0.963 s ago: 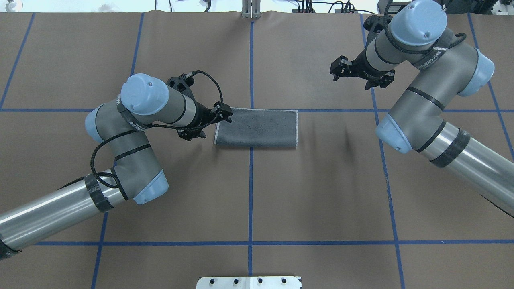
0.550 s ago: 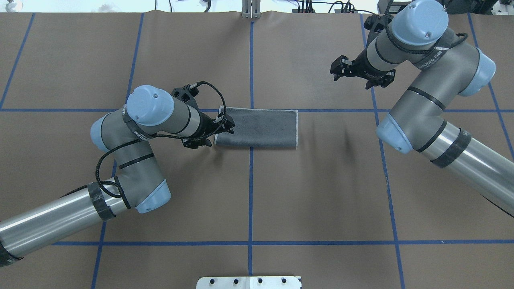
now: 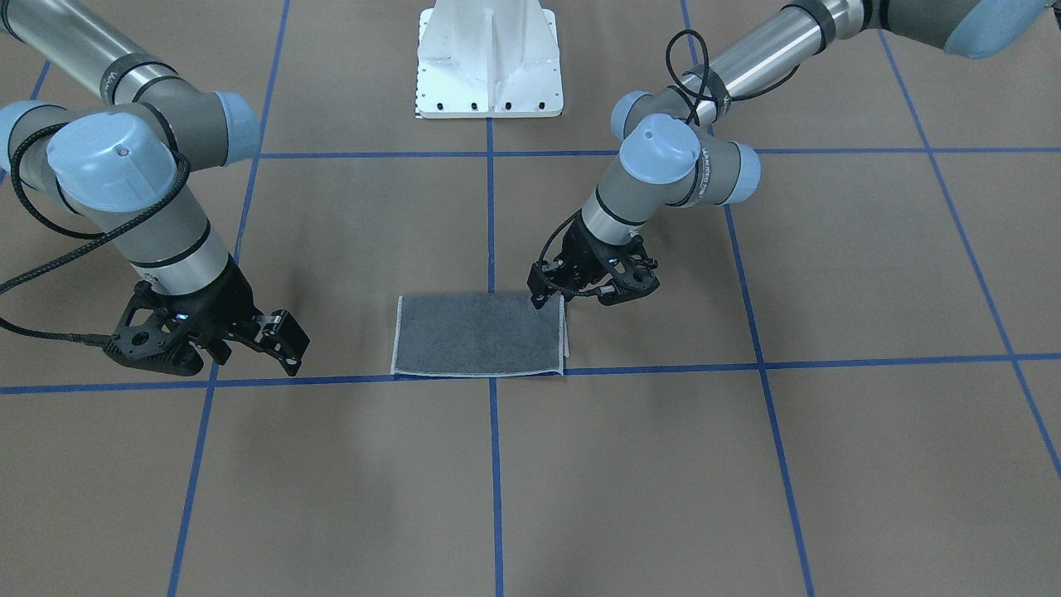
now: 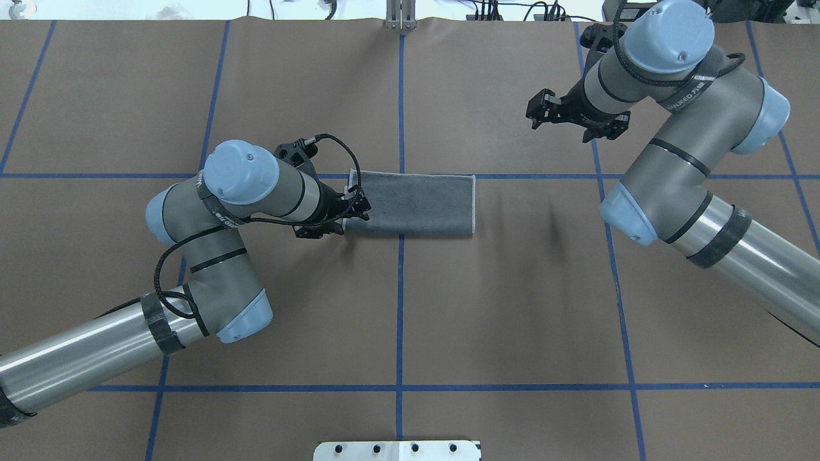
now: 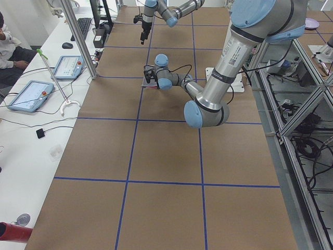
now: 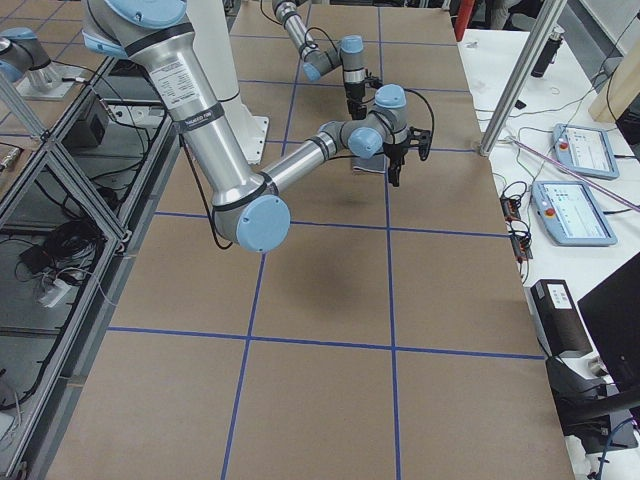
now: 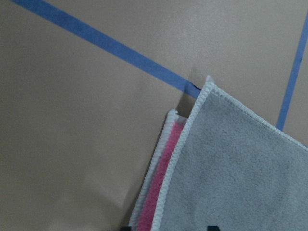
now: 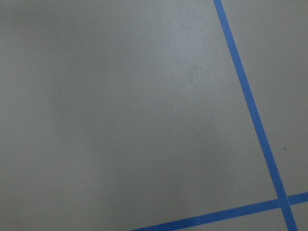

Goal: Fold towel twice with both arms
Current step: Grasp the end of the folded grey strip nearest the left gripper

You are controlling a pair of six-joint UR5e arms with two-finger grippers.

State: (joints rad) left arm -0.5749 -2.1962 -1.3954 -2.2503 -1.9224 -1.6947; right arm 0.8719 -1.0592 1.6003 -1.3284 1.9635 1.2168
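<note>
The towel (image 4: 416, 203) lies flat at the table's middle, folded once into a strip, dark grey face up with light stitched edging. It also shows in the front view (image 3: 481, 333). In the left wrist view the towel (image 7: 240, 178) shows a pink inner layer peeking out at its end. My left gripper (image 4: 339, 221) is part open, closing, and low at the towel's left end, by the corner nearer the robot; in the front view the left gripper (image 3: 590, 292) has one finger on that corner. My right gripper (image 4: 570, 125) is open, empty and raised far right of the towel.
Brown paper with blue tape lines (image 4: 401, 96) covers the table. The white pedestal base (image 3: 489, 66) stands at the robot's side. The right wrist view shows only bare paper and tape (image 8: 250, 106). Tablets and cables lie off the far edge (image 5: 31, 94).
My left gripper has moved from the towel's far-left corner along its left end toward the robot and come lower. The right arm and the towel have not moved.
</note>
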